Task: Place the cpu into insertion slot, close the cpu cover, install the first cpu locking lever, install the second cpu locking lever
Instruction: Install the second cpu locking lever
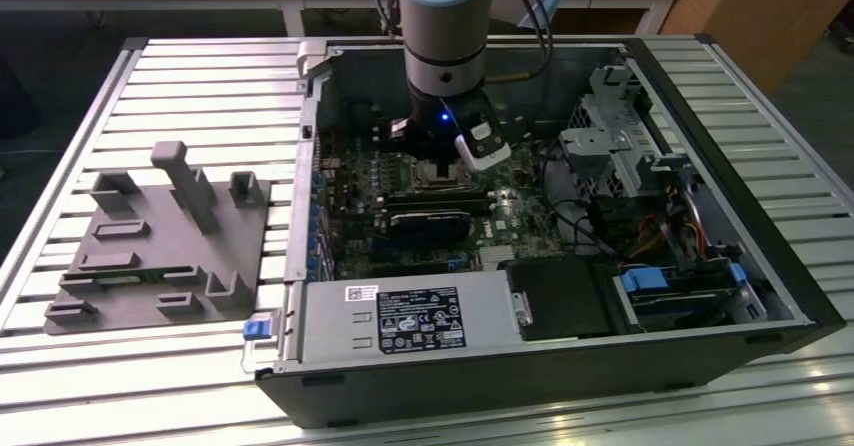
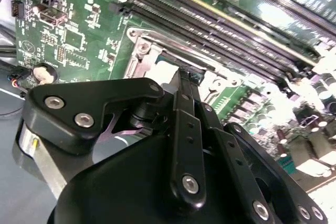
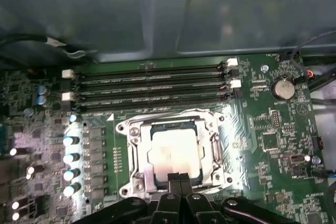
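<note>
CPU work happens inside the open computer case [image 1: 747, 266], which lies on its side on the slatted metal table [image 1: 160, 66]. In the exterior view a grey fixture block [image 1: 160, 256] with upright pegs sits on the table at the view's left of the case, just beside it. Within the case, the silver power supply [image 1: 400, 318] with its black label fills the near corner, and a drive cage [image 1: 601, 136] stands toward the exterior view's right.

Green motherboard [image 3: 273, 140] covers the case floor. The robot arm [image 1: 451, 26] reaches straight down over it. Four long black memory slots [image 3: 152, 85] run side by side, just beside the insertion slot [image 3: 126, 156], whose silvery rim frames the socket. A round coin battery [image 3: 283, 86] sits on the board well apart from the socket, and a row of small cylindrical capacitors [image 3: 69, 158] lines the socket's other side.

The cpu [image 3: 173, 153] lies flat in the insertion slot, its dull silver top facing up. The cpu cover [image 3: 212, 145] lies down around it, framing the chip.

The gripper [image 3: 180, 178] hangs right at the socket's edge; in both wrist views its two black fingers [image 2: 185, 85] are pressed together, with nothing between them, their tips over the edge of the cover.
</note>
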Motion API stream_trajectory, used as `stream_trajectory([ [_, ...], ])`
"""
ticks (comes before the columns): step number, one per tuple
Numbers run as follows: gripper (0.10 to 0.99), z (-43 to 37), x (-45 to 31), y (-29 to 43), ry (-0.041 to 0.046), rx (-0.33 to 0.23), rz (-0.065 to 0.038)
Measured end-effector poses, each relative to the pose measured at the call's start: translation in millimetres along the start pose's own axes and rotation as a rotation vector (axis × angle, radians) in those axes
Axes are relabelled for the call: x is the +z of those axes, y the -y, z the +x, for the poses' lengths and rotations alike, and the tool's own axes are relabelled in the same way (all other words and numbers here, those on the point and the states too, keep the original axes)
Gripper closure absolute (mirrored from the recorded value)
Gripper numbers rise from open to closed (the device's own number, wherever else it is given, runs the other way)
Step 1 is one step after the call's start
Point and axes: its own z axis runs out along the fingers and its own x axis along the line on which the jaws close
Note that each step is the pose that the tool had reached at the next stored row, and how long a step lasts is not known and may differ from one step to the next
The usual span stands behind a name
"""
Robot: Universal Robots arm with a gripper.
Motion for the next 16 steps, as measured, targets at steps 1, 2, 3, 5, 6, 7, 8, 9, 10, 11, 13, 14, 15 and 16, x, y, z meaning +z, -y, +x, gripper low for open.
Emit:
stream_trajectory([
  [1,0.980,-0.8,0.7,-2.5,0.0002,0.000,0.006],
  [2,0.980,-1.5,1.3,-4.8,0.0001,-0.001,0.012],
  [3,0.980,-2.2,1.8,-7.0,0.0000,-0.001,0.018],
  [5,0.980,-3.7,3.0,-11.3,-0.0002,-0.002,0.028],
  [6,0.980,-4.4,3.6,-13.7,-0.0006,-0.002,0.033],
  [7,0.980,-5.1,4.1,-15.6,-0.0012,-0.003,0.036],
  [8,0.980,-5.7,4.4,-16.5,-0.0017,-0.003,0.037],
  [9,0.980,-6.0,4.6,-16.7,-0.0019,-0.002,0.037],
  [10,0.980,-6.1,4.5,-16.7,-0.0020,-0.002,0.037],
  [11,0.980,-6.0,4.5,-16.7,-0.0020,-0.002,0.037],
  [13,0.980,-6.2,4.5,-16.8,-0.0021,-0.002,0.037],
  [14,0.980,-6.2,4.5,-16.8,-0.0021,-0.002,0.037],
  [15,0.980,-6.2,4.6,-16.8,-0.0021,-0.002,0.037],
  [16,0.980,-6.2,4.6,-16.8,-0.0021,-0.002,0.037],
])
